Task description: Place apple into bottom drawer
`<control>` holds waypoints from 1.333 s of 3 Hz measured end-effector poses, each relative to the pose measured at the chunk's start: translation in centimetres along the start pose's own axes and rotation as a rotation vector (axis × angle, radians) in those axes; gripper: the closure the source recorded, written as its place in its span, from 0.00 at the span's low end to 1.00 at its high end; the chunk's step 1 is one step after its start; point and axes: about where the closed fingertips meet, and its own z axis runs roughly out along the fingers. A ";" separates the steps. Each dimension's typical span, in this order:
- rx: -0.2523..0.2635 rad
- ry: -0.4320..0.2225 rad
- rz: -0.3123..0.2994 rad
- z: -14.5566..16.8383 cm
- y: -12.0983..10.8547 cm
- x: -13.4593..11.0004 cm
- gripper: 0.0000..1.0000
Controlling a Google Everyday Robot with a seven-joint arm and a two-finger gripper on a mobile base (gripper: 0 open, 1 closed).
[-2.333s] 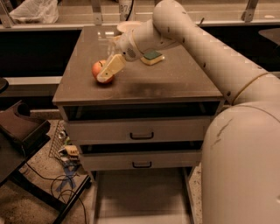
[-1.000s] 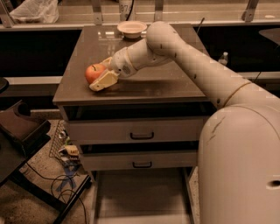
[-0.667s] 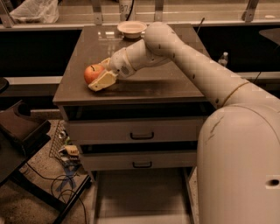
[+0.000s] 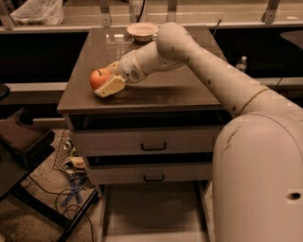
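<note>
The red-orange apple [image 4: 98,77] sits at the left edge of the grey cabinet's top [image 4: 156,90]. My gripper [image 4: 106,77] reaches in from the right. Its cream fingers [image 4: 110,87] close around the apple, one in front and one behind. The apple looks to rest on or just above the top. The bottom drawer [image 4: 151,212] is pulled open at the bottom of the view and shows a plain grey floor. The two upper drawers [image 4: 152,142] are shut, with black handles.
A white bowl [image 4: 142,30] stands at the back of the cabinet top. A plastic bag [image 4: 38,12] lies on the far counter. A dark chair base with wires [image 4: 42,189] is at the left floor. My large white arm [image 4: 255,156] fills the right side.
The gripper and the apple have shifted left together toward the left edge of the cabinet top. Over the last second they have hardly moved.
</note>
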 end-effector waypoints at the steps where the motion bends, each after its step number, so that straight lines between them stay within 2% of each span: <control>1: 0.046 -0.006 -0.017 -2.9 0.7 -1.4 1.00; 2: 0.135 0.001 -0.031 -8.5 3.0 -2.5 1.00; 3: 0.223 0.042 -0.029 -13.8 6.7 -1.0 1.00; 4: 0.322 0.145 0.011 -18.8 10.8 3.3 1.00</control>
